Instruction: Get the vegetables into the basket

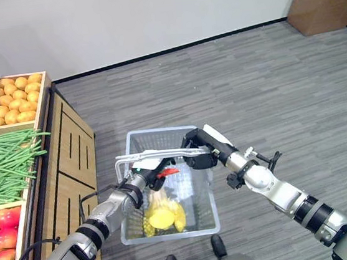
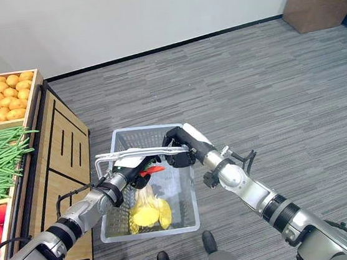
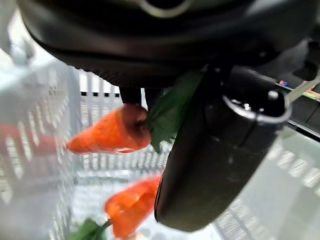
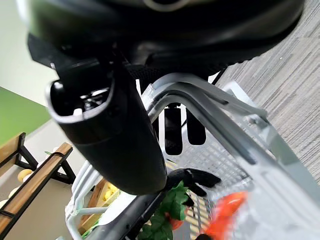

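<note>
I see my right hand [image 1: 199, 147] curled round the handle [image 1: 153, 154] of the basket [image 1: 167, 187], carrying it. My left hand [image 1: 150, 170] hangs just beside it over the open basket, pinching a carrot [image 3: 107, 135] by its leafy top. Below that hand, inside, lie another carrot [image 3: 131, 206] and yellow produce [image 1: 163, 218].

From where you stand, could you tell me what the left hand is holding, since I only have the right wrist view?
Observer: The left hand pinches a carrot by its green leafy top.
Operator: Thank you. Is it above the basket?
Observer: Yes, it hangs inside the basket's rim, under the handle.
Operator: Is anything already in there?
Observer: A second carrot lies lower down, and yellow items rest on the bottom.
Operator: And my right hand?
Observer: The right hand is curled round the handle.
</note>
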You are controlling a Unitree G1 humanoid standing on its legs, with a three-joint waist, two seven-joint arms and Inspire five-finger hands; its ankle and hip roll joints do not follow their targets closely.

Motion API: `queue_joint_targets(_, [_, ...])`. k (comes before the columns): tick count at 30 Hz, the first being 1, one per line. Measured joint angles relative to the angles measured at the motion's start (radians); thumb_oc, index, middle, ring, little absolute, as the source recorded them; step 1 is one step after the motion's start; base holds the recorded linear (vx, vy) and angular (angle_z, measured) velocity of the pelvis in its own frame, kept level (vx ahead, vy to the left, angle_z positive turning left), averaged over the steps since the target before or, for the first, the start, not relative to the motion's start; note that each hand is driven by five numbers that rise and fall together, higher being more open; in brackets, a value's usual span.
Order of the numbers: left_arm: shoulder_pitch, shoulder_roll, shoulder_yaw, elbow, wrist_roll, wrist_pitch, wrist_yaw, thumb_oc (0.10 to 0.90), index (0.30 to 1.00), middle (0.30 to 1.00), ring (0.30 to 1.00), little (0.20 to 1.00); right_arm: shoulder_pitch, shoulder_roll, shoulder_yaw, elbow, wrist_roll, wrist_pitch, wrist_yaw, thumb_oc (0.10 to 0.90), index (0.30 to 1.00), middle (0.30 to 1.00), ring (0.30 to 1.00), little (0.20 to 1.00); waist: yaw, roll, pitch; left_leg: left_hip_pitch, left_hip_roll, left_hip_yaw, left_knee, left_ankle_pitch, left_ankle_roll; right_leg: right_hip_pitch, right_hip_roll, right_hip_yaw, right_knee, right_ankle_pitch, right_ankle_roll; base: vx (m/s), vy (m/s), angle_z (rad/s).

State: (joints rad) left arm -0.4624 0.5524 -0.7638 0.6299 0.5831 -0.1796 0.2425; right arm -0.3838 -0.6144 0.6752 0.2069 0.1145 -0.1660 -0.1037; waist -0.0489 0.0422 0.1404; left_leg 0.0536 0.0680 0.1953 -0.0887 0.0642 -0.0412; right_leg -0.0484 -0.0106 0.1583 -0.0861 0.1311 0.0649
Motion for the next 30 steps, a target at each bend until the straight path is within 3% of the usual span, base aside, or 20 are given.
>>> queue_joint_targets(9, [0.003, -0.014, 0.003, -0.082, 0.002, -0.002, 0.000, 0.900, 1.000, 1.000, 1.000, 1.000, 0.007, -0.012, -0.003, 0.007, -0.041, 0.000, -0.008, 0.400, 0.300, 0.300, 0.300, 0.300, 0.005, -0.003, 0.000, -0.002, 0.000, -0.010, 0.000, 0.000, 0.000, 0.003, 0.000, -0.015, 0.000, 0.008, -0.010, 0.00, -0.003, 0.03])
queue_joint_targets(15, [0.074, -0.011, 0.015, -0.254, -0.107, -0.019, -0.029, 0.900, 1.000, 1.000, 1.000, 1.000, 0.059, 0.028, -0.099, 0.026, -0.070, -0.004, -0.052, 0.400, 0.300, 0.300, 0.300, 0.300, 0.012, -0.004, 0.001, -0.001, 0.001, -0.024, 0.000, 0.000, 0.000, 0.013, -0.002, -0.029, 0.000, 0.006, -0.009, 0.00, -0.004, 0.08])
queue_joint_targets(19, [0.135, 0.003, 0.015, -0.381, -0.241, -0.041, -0.104, 0.900, 1.000, 1.000, 1.000, 1.000, 0.083, 0.048, -0.171, 0.139, -0.075, -0.004, -0.104, 0.400, 0.300, 0.300, 0.300, 0.300, 0.024, -0.005, 0.001, -0.001, -0.001, -0.043, 0.000, 0.001, 0.000, 0.020, -0.005, -0.046, 0.000, 0.004, -0.008, 0.00, 0.000, 0.12])
queue_joint_targets(22, [0.229, 0.038, 0.046, -0.469, -0.359, -0.053, -0.139, 0.900, 1.000, 1.000, 1.000, 1.000, 0.109, 0.051, -0.203, 0.257, -0.150, 0.007, -0.130, 0.400, 0.300, 0.300, 0.300, 0.300, 0.038, -0.006, 0.002, 0.000, 0.000, -0.056, 0.000, 0.002, -0.001, 0.028, -0.005, -0.056, 0.000, -0.001, -0.011, 0.00, -0.005, 0.14])
queue_joint_targets(27, [0.314, 0.085, 0.049, -0.471, -0.468, -0.045, -0.172, 0.900, 1.000, 1.000, 1.000, 1.000, 0.157, 0.053, -0.239, 0.371, -0.198, 0.055, -0.156, 0.400, 0.300, 0.300, 0.300, 0.300, 0.062, -0.006, 0.002, -0.004, -0.001, -0.067, 0.000, 0.002, -0.001, 0.030, -0.007, -0.066, 0.000, -0.005, -0.010, 0.00, -0.001, 0.06])
queue_joint_targets(30, [0.403, 0.067, 0.124, -0.425, -0.506, -0.049, -0.176, 0.900, 1.000, 1.000, 1.000, 1.000, 0.172, 0.077, -0.284, 0.484, -0.218, 0.055, -0.168, 0.400, 0.300, 0.300, 0.300, 0.300, 0.062, -0.006, 0.002, -0.004, -0.002, -0.075, 0.000, 0.002, -0.001, 0.032, -0.008, -0.074, 0.000, -0.008, -0.009, 0.00, -0.011, 0.07])
